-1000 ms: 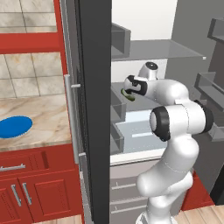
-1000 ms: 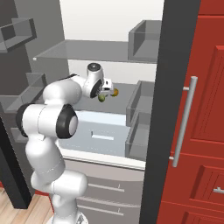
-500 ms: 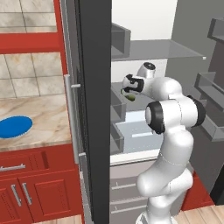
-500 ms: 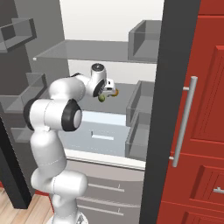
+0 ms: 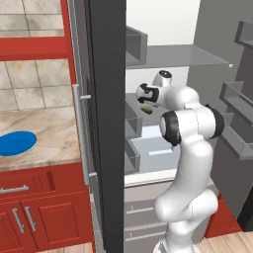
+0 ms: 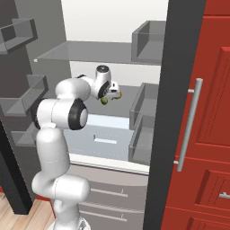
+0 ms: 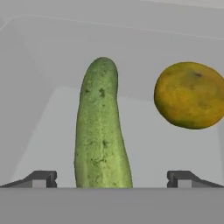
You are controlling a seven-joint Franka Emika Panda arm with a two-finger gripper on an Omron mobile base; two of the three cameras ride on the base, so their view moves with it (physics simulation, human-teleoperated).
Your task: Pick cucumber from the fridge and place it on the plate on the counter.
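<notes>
The cucumber [image 7: 103,131], a green cylinder, lies on a grey shelf inside the open fridge [image 5: 106,123]. It runs up between my gripper's [image 7: 111,178] two fingertips, which stand wide apart on either side of it. The gripper is open and touches nothing. From the base views the gripper [image 5: 145,101] [image 6: 108,95] hangs just above the cucumber [image 5: 147,109] [image 6: 105,100], pointing down at it. The blue plate [image 5: 15,143] rests on the beige counter [image 5: 54,133], left of the fridge door.
A round yellowish-brown item [image 7: 190,95] sits on the same shelf, close beside the cucumber. A glass shelf [image 5: 173,54] spans above my hand, and door bins [image 6: 143,121] line the sides. The door's silver handle [image 5: 81,128] faces the counter; red cabinets [image 5: 29,217] stand below.
My elbow has swung in closer to the fridge and the hand has shifted slightly over the cucumber. The cucumber has stayed where it lay.
</notes>
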